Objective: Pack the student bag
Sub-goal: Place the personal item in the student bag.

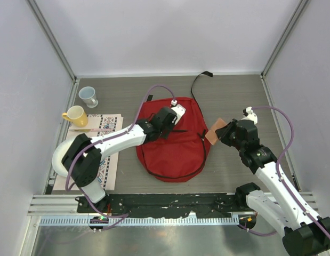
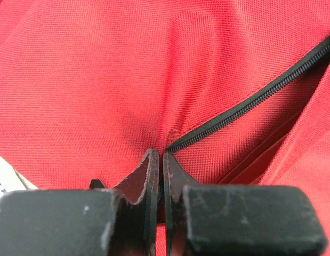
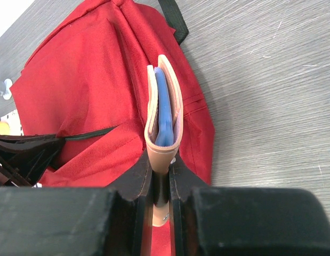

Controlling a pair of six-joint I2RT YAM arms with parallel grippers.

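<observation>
Over on the left of the grey table (image 1: 234, 96), a pale blue cup (image 1: 88, 96) stands at the far side. A yellow mug (image 1: 75, 116) sits just nearer than it, at the far left corner of a patterned mat (image 1: 109, 124). The left arm reaches from its base across that mat toward the middle. There the student bag (image 1: 175, 154) lies flat on the tabletop, red, with its rounded bottom toward the near edge and a black strap (image 3: 172, 18) trailing off its far end. The left gripper (image 2: 158, 160) is down on the upper left part of the bag. Its two fingers are pressed almost together, and they appear to pinch the red fabric right where the black zipper (image 2: 250, 101) runs in between them. To the right of that pinch the zipper line runs off to the right, with a dark gap showing under it. Past the bag's right edge, the right gripper (image 3: 160, 165) hangs just beside the bag, apart from it and over bare table. Its fingers are clamped on the lower end of a tan case (image 3: 163, 106), which stands up from the jaws, folded over with something blue tucked inside. From the right wrist view the bag lies to the left of and beyond the case. I cannot tell whether the case's edge touches the fabric.
</observation>
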